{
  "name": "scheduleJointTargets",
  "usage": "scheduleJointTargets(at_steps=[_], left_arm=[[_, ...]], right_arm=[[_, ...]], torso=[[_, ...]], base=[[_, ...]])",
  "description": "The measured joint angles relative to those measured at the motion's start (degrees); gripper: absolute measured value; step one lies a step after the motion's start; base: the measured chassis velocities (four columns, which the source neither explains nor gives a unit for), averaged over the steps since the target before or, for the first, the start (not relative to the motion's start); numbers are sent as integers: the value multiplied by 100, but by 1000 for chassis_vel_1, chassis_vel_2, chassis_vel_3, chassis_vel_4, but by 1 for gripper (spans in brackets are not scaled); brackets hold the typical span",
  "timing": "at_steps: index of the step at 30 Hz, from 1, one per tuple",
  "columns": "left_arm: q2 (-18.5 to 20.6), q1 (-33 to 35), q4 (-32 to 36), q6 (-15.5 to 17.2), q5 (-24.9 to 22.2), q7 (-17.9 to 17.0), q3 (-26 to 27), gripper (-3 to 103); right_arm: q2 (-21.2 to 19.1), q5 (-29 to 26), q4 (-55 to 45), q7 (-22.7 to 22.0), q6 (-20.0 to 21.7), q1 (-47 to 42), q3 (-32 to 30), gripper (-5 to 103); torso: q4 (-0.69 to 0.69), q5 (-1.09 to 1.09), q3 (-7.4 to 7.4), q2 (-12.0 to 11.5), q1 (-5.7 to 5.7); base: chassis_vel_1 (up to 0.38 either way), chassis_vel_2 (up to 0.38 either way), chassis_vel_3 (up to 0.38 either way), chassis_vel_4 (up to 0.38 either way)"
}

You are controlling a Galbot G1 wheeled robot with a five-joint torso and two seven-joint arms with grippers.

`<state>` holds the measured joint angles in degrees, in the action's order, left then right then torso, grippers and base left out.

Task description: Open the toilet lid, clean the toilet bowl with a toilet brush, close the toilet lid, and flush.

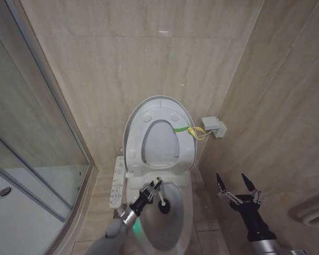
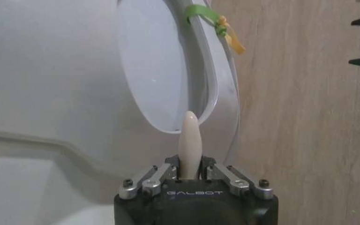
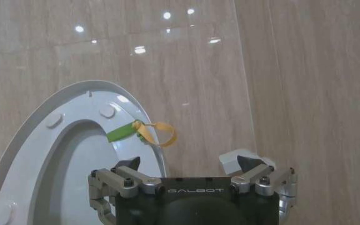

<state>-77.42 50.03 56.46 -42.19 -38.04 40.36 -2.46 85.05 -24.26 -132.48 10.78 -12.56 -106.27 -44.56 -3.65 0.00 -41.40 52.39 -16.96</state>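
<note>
The toilet lid (image 1: 159, 105) stands raised against the back wall with the seat ring (image 1: 134, 142) up against it, and a green-and-yellow band (image 1: 188, 130) is tied at its edge. Below lies the open toilet bowl (image 1: 173, 226). My left gripper (image 1: 152, 188) is over the bowl's rear, shut on the toilet brush, whose dark head (image 1: 164, 205) hangs inside the bowl. In the left wrist view the gripper (image 2: 190, 165) clamps the white handle (image 2: 189, 133). My right gripper (image 1: 236, 185) hovers open to the right of the toilet; its wrist view (image 3: 189, 164) faces the lid (image 3: 73, 105).
A glass shower screen (image 1: 40, 154) and white shower tray (image 1: 21, 212) are on the left. A control panel (image 1: 117, 183) sits along the toilet's left side. A white wall box (image 1: 213, 126) is mounted right of the lid. A tiled wall is close on the right.
</note>
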Motion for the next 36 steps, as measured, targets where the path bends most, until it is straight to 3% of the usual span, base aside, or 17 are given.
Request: scheduleJointTargets(at_steps=[14,28,36], left_arm=[[-672,-310,-435,-36,155,111,-219,21],[-800,-635,-882,-314,556,349,-103,21],[-1114,-762,-1086,-459,748,412,35,21]], right_arm=[[0,0,0,0,0,0,0,100],[0,0,0,0,0,0,0,100],[0,0,0,1,0,0,0,100]], torso=[[0,1,1,0,0],[1,0,0,1,0],[1,0,0,1,0]], base=[[0,0,0,0],[0,0,0,0],[0,0,0,0]])
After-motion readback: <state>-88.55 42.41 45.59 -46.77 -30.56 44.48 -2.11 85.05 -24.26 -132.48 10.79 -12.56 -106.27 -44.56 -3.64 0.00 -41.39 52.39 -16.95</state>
